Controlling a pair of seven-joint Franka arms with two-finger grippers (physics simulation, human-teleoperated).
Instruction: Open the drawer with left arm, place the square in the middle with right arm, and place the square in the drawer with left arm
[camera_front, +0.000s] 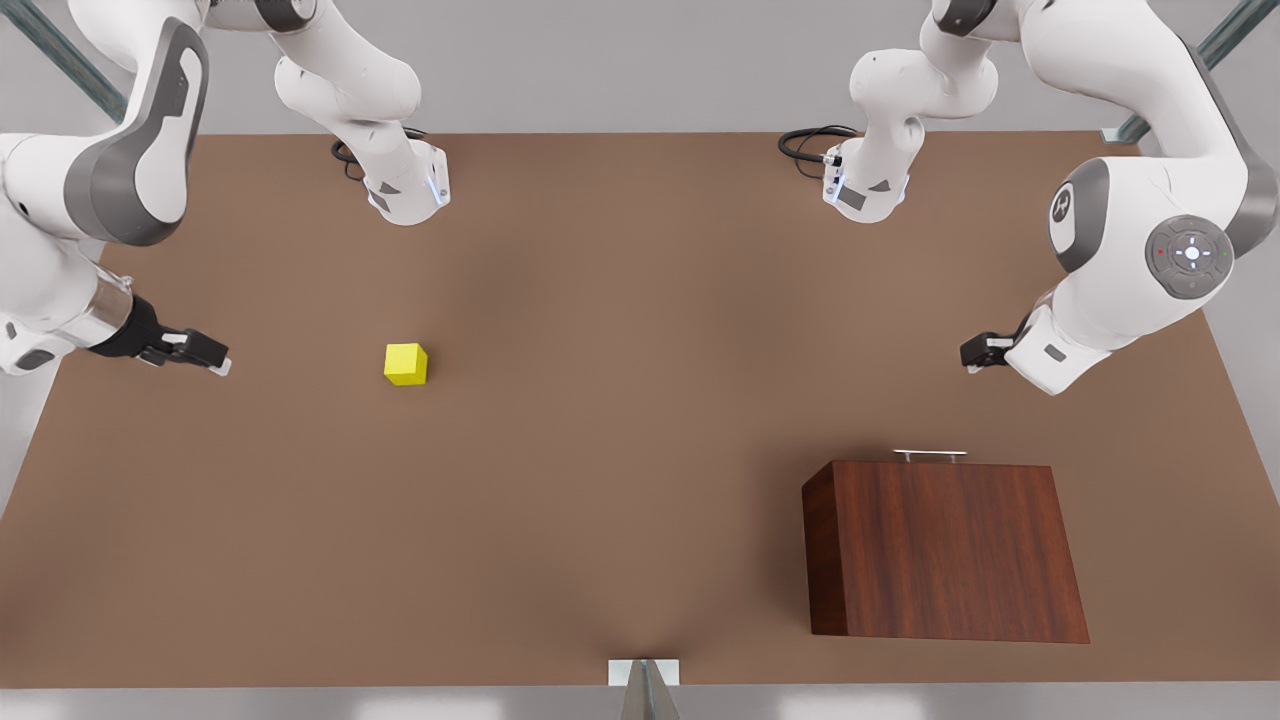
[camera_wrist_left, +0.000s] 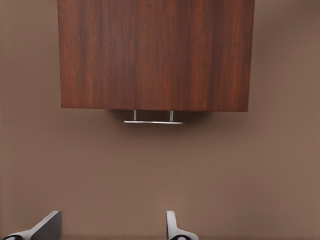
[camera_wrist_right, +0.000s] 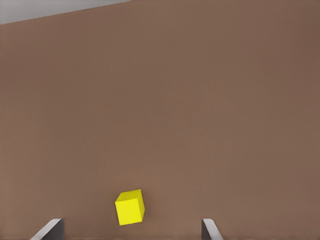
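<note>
Front view: cabinet top (camera_front: 945, 550) hides drawer front; handle (camera_front: 929, 455) shows.

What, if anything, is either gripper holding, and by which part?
Nothing is held. The left gripper is open near the cabinet; the right gripper is open beside the yellow cube, apart from it.

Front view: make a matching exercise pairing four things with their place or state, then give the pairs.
Things:
1. square
2. drawer
3. left gripper
4. right gripper

Descriptions:
A. shut, its silver handle facing the arms
B. open, on the front view's left, near the yellow cube
C. lying free on the bare table
D. open, on the front view's right, facing the cabinet

Pairs: 1-C, 2-A, 3-D, 4-B
</note>
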